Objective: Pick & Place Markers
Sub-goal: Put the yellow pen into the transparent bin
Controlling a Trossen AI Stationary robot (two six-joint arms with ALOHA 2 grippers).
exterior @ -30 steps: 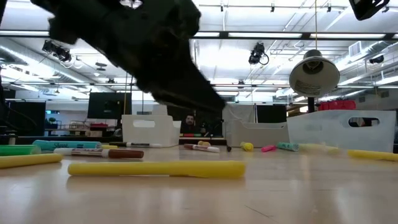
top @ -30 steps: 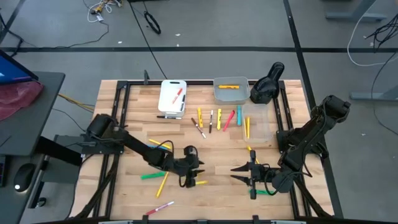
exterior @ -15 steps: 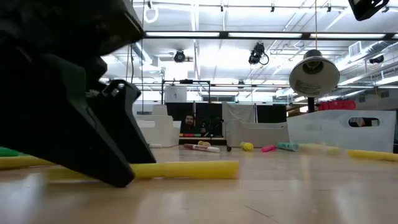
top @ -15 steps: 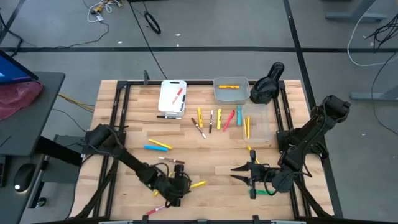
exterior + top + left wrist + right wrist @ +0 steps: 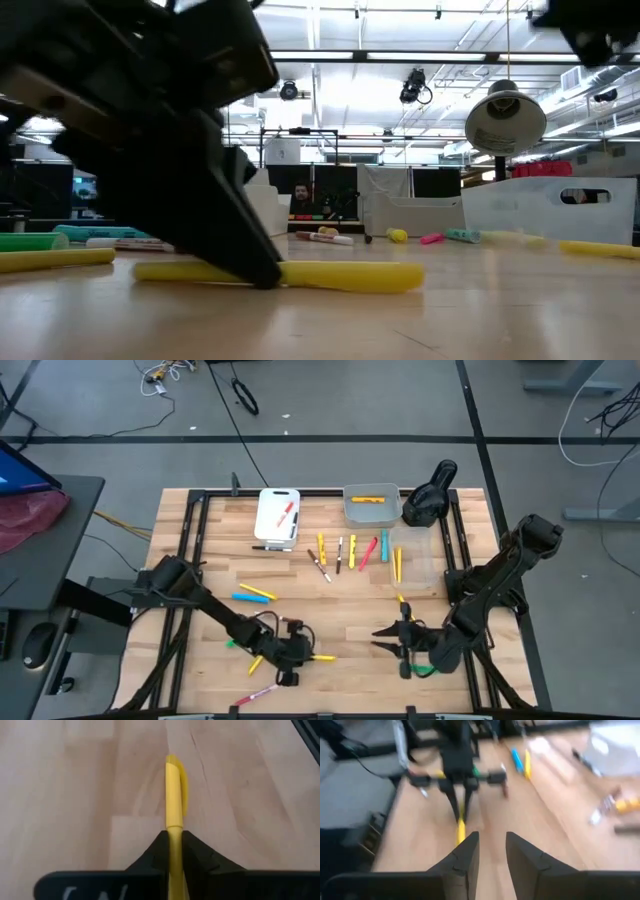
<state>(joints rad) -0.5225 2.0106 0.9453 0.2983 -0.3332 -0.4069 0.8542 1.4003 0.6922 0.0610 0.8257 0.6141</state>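
A yellow marker [image 5: 322,657] lies near the table's front edge, left of centre, and my left gripper [image 5: 175,845] is shut on it. More markers lie around it: a yellow one [image 5: 255,663], a green one [image 5: 232,643], a pink one [image 5: 258,692] and a blue and yellow pair [image 5: 250,595]. A row of markers [image 5: 350,550] lies farther back, in the middle of the table. My right gripper [image 5: 492,845] hovers open at the front right, holding nothing, beside a green marker [image 5: 428,668]. My left gripper pinches the yellow marker's barrel [image 5: 175,832] between its two fingers, one on each long side. The fingers [image 5: 255,265] slant down from the table's left and lie across the marker. Its free end [image 5: 390,277] sticks out toward the right, and the marker lies along the tabletop.
At the back stand a white bin [image 5: 277,517] with a red marker, a grey bin [image 5: 372,508] with a yellow one, and a clear bin [image 5: 415,555]. A black object [image 5: 428,495] sits at the far right. A black frame [image 5: 190,540] borders the table.
My left gripper has swung toward the near edge, come down to the table and taken hold of the yellow marker. The marker has slid a little toward the table's right edge and stays on the wood.
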